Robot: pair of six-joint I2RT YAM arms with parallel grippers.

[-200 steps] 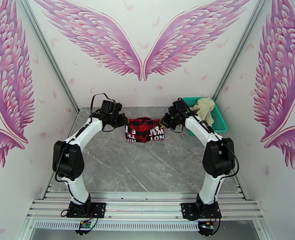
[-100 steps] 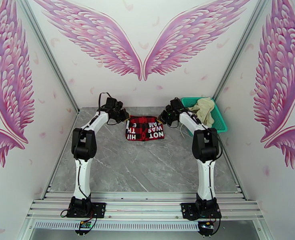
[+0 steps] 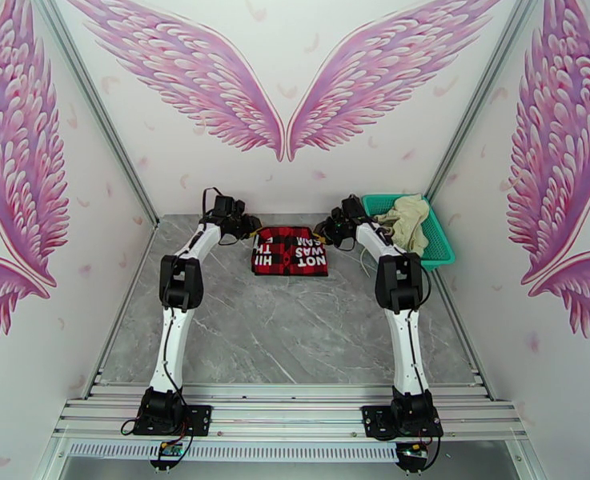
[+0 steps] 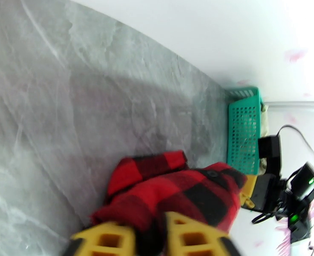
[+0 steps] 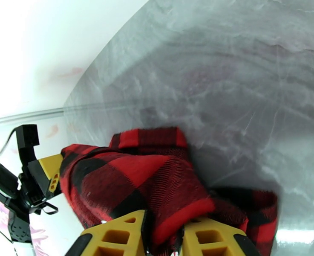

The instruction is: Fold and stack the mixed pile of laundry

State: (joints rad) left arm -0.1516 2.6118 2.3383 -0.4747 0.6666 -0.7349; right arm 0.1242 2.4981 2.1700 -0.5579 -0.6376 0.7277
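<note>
1. The buffalo-check shirt lies as a compact folded rectangle on the bench, directly between the two pincers. White lettering faces up.
2. The left pincer sits at the shirt's far left corner, with red-and-black cloth bunched between its fingers. The views do not show whether they pinch it or stand slack around it.
3. The right pincer sits at the opposite far corner, a thick fold of cloth filling the gap between its fingers. Whether it grips cannot be told either.
4. The cream garment lies crumpled in the teal mesh basket, just outboard of the right pincer and not yet folded.
5. Handling judgement: the shirt appears light, limp and slightly napped, not slippery and not fragile. It will sag and unfold if lifted at one point.
6. Recommended hold: paired corners or a doubled edge, pinching every layer, with both pincers level.
</note>
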